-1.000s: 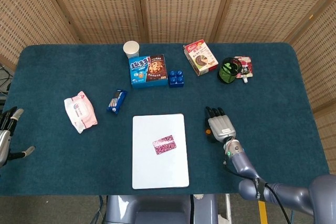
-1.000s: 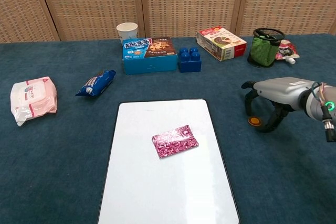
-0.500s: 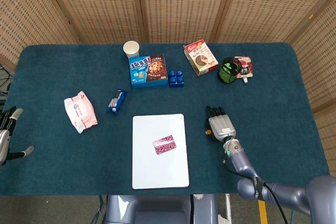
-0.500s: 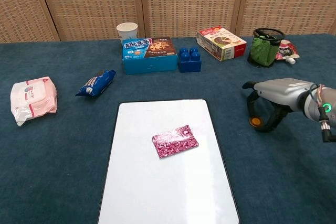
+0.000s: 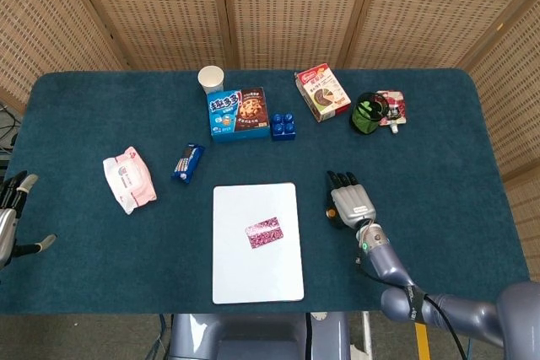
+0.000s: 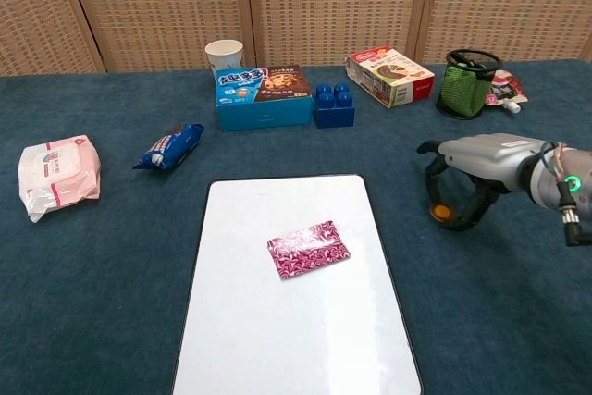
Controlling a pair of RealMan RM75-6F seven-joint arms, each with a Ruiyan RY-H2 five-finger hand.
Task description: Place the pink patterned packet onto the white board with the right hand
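Observation:
The pink patterned packet (image 5: 264, 232) (image 6: 309, 249) lies flat near the middle of the white board (image 5: 253, 280) (image 6: 296, 349). My right hand (image 5: 350, 201) (image 6: 472, 168) is palm down on the blue cloth just right of the board, a hand's width from its edge. Its fingers arch downward, spread apart, with nothing in them. At the far left edge of the head view my left hand (image 5: 10, 221) hangs beside the table with its fingers apart and holds nothing. The chest view does not show it.
A pink wipes pack (image 5: 129, 179) and a blue snack packet (image 5: 187, 161) lie left of the board. Along the back stand a paper cup (image 5: 211, 79), a blue cookie box (image 5: 239, 112), a blue brick (image 5: 283, 125), a red-white box (image 5: 322, 94), a green holder (image 5: 367, 113).
My right hand has drifted slightly left, toward the board's right edge. The packet, board and left hand have not moved.

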